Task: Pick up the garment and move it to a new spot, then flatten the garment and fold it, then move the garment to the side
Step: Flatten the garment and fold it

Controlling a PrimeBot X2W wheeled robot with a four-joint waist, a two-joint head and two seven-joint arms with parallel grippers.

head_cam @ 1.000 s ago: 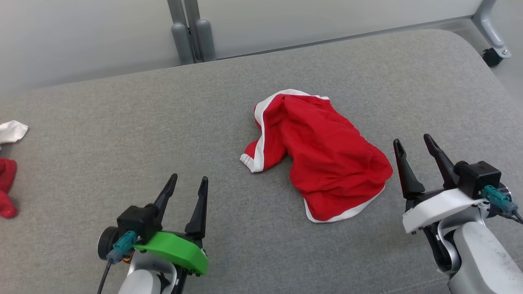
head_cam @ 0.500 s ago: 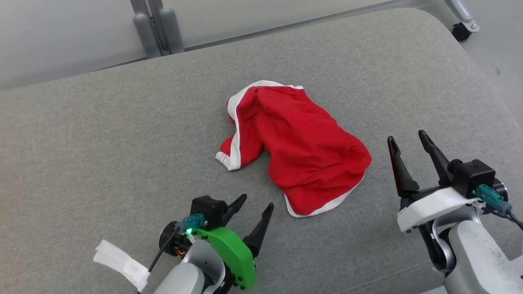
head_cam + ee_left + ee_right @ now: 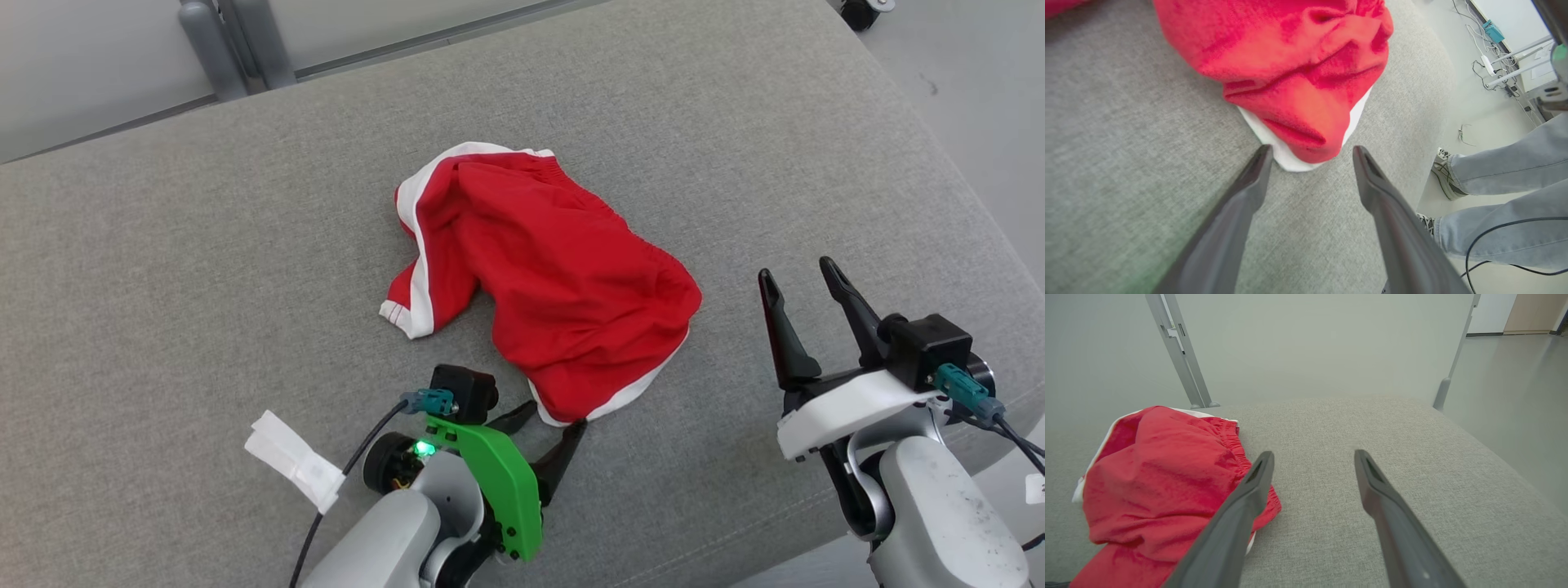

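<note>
Left gripper (image 3: 556,416), fingers spread wide, is set at the red garment's (image 3: 555,269) white hem; right gripper (image 3: 795,269) is held equally spread nearby.

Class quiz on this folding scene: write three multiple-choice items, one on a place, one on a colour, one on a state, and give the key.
1. Where is the left gripper?
A. At the garment's near hem.
B. At its far waistband.
C. Raised high above it.

2. What colour is the garment's trim?
A. Blue.
B. White.
C. Yellow.

3. How is the right gripper?
A. Shut on cloth.
B. Shut, empty.
C. Open, empty.

Key:
1 A, the left wrist view shows the hem just ahead of it.
2 B, a white band edges the red cloth.
3 C, its fingers stand apart over bare cushion.
</note>
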